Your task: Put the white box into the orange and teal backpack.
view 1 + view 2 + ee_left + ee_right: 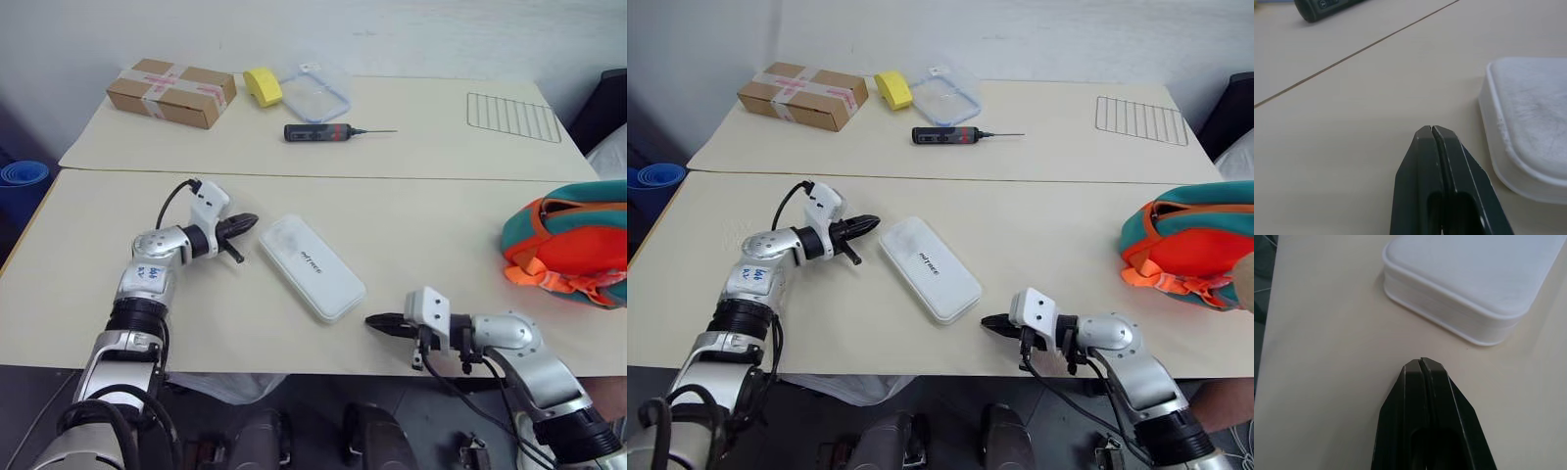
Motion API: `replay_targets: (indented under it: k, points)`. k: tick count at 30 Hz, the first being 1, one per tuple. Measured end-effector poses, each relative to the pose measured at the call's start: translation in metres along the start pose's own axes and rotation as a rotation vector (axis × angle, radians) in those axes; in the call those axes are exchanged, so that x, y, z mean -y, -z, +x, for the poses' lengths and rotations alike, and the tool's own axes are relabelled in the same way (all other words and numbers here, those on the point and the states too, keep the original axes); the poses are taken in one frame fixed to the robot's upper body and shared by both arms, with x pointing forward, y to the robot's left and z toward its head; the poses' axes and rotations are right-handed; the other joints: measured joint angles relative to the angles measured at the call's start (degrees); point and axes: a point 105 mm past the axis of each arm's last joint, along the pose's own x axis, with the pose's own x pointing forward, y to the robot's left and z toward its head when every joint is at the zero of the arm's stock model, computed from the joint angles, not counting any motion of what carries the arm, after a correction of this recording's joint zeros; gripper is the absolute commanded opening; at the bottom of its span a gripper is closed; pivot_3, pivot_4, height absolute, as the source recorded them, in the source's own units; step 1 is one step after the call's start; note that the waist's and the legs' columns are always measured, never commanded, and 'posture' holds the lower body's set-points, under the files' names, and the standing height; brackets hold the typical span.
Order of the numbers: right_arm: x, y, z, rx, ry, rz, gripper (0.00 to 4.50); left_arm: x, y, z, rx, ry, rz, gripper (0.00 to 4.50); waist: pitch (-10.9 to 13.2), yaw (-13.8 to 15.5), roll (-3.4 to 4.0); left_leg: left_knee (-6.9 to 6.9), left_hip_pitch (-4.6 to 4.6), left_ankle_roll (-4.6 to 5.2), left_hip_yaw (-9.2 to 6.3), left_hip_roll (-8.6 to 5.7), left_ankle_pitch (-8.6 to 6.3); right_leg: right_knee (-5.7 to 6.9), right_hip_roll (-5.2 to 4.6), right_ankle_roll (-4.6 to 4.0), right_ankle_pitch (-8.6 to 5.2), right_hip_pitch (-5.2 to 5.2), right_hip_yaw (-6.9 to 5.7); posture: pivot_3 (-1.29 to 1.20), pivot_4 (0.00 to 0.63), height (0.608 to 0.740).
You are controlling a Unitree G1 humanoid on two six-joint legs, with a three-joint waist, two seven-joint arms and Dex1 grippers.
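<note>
White box [311,267]: flat, rigid, glossy shell, rounded corners; we judge it light but slippery, too wide for single pinch across flat face. We reckon best hold is squeeze on two short ends, or across narrow side walls. It lies flat on counter [441,225], diagonal, between both arms. Left end effector [244,224] fingers pressed together, empty, tip just beside box's far corner. Right end effector [380,320] likewise closed, empty, near box's near end, not touching. Orange and teal backpack [568,243] well apart, at counter's right edge.
</note>
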Motion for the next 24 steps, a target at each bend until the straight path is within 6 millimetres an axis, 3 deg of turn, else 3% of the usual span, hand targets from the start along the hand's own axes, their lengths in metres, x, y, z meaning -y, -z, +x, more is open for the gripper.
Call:
replay_targets:
  k: [3,10,15,19,24]
  points:
    - [0.005,-0.009,0.007,0.032,0.03,-0.017,0.0,0.011,-0.003,0.008,0.021,0.056,0.009,0.01,0.0,0.0,0.0,0.09,-0.01,0.01,-0.01,0.0,0.0,0.03,-0.02,0.02,0.01,0.01,0.01,0.0,0.15,0.74]
    - [0.017,0.003,-0.005,-0.021,0.075,-0.015,0.0,0.022,-0.002,0.008,0.014,0.136,0.038,0.01,0.0,0.1,-0.03,0.15,-0.02,0.06,-0.03,-0.02,-0.04,0.03,-0.06,0.04,0.02,0.04,0.0,0.0,0.15,0.74]
    - [0.035,0.008,-0.022,-0.075,0.125,-0.029,0.0,0.042,0.011,-0.01,-0.001,0.234,0.011,0.01,0.0,-0.2,-0.04,0.14,-0.01,0.05,-0.02,0.01,-0.04,0.02,-0.13,0.04,0.02,0.02,0.06,0.0,0.15,0.74]
    - [0.056,0.013,-0.043,-0.126,0.193,-0.033,0.0,0.071,0.02,-0.027,-0.003,0.338,-0.024,0.01,0.0,-0.2,-0.03,0.15,-0.01,0.04,-0.03,0.06,-0.05,0.02,-0.2,0.04,0.02,0.03,0.12,0.0,0.15,0.74]
    - [0.066,0.018,-0.053,-0.184,0.194,-0.044,0.0,0.098,0.019,-0.038,0.002,0.375,-0.056,0.01,0.0,0.0,-0.03,0.25,-0.02,0.03,-0.05,0.07,-0.07,-0.03,-0.28,0.04,0.02,0.04,0.23,0.0,0.15,0.74]
